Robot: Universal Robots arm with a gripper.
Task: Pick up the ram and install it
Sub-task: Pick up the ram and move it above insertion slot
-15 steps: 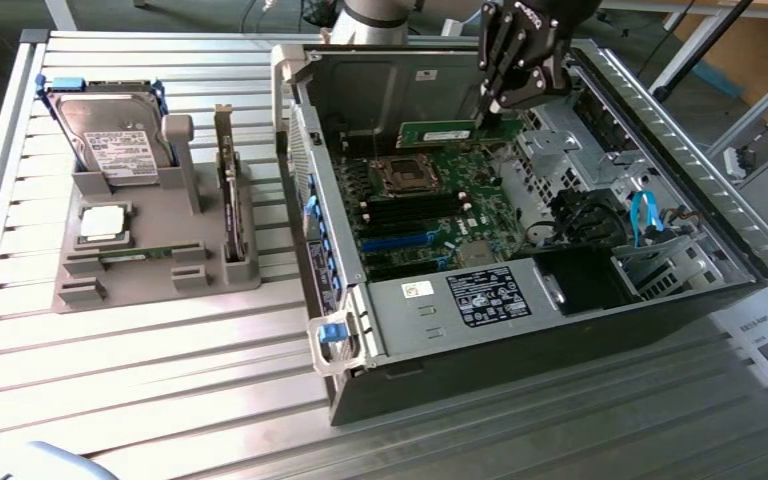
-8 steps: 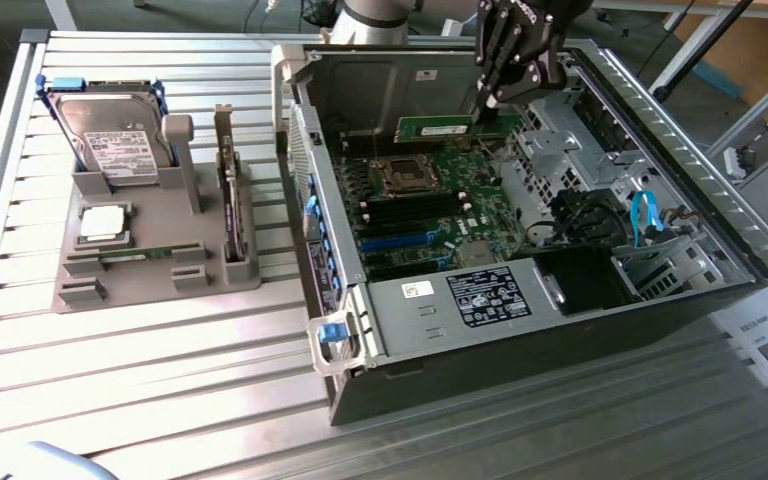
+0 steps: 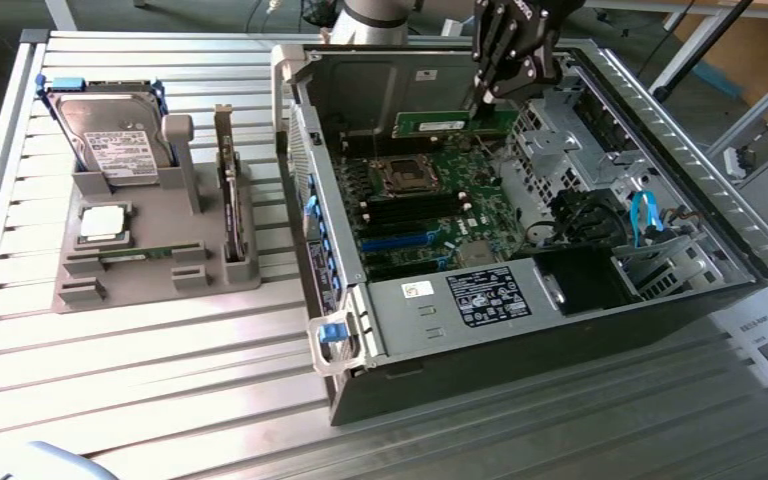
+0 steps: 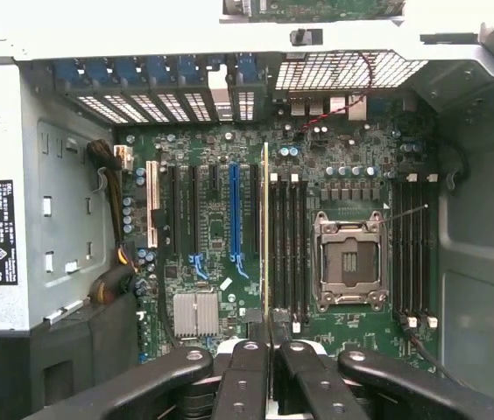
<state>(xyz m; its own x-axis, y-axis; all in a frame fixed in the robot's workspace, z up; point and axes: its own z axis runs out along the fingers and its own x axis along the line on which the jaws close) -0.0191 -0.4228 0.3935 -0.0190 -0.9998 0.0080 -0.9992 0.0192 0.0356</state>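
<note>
Fingers (image 3: 494, 90) clamped nearly closed on the ram (image 3: 435, 125), upper centre of the exterior view, inside the open computer case (image 3: 418, 312).

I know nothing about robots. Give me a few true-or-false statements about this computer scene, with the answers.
1. The gripper is holding the thin green ram stick. True.
2. The ram stick is seated in a slot of the green motherboard. False: it hangs above the board, in the gripper.
3. The silver hard drive stands in the grey plastic holder beside the dark computer case. True.
4. The square processor socket has a chip in it. False: it is empty; the square silver chip lies in the holder.
</note>
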